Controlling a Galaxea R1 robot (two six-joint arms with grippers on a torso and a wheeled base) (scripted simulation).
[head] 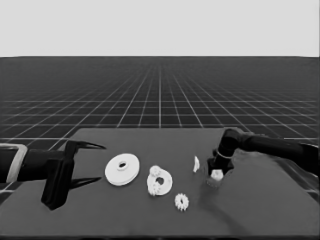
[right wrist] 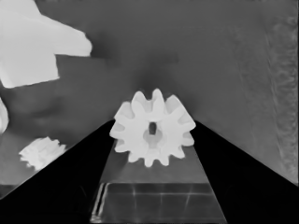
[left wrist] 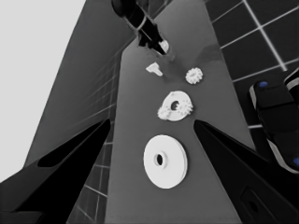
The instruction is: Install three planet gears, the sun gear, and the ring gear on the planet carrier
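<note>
While the left arm waits at the left end of the worktop point(head: 270, 200) with its pincer point(head: 92, 162) spread wide and empty, the right arm reaches in from the right and its pincer point(head: 216, 175) is closed on a small toothed gear point(head: 216, 175), right of centre and low over the worktop. In the right wrist view that held gear point(right wrist: 153, 128) sits between the two black fingers point(right wrist: 70, 177), pressed at its left and right flanks, its flat face and centre hole turned toward the camera, so its axis runs along the fingers. Just left of the right pincer a thin white piece point(head: 196, 164) stands on edge, its long side running near to far. The smaller round part point(head: 160, 181) lies flat near the middle of the worktop, its wide hole facing up, with two gears on it: one point(head: 155, 170) at its far-left rim and one point(head: 154, 189) at its near-left rim. Another gear point(head: 181, 201) lies flat and alone on the worktop, nearer the camera and a little right of that part. The larger round part point(head: 122, 169) lies flat just left of the smaller one, apart from it, its small centre hole facing up, to the right of the left pincer's fingertips.
</note>
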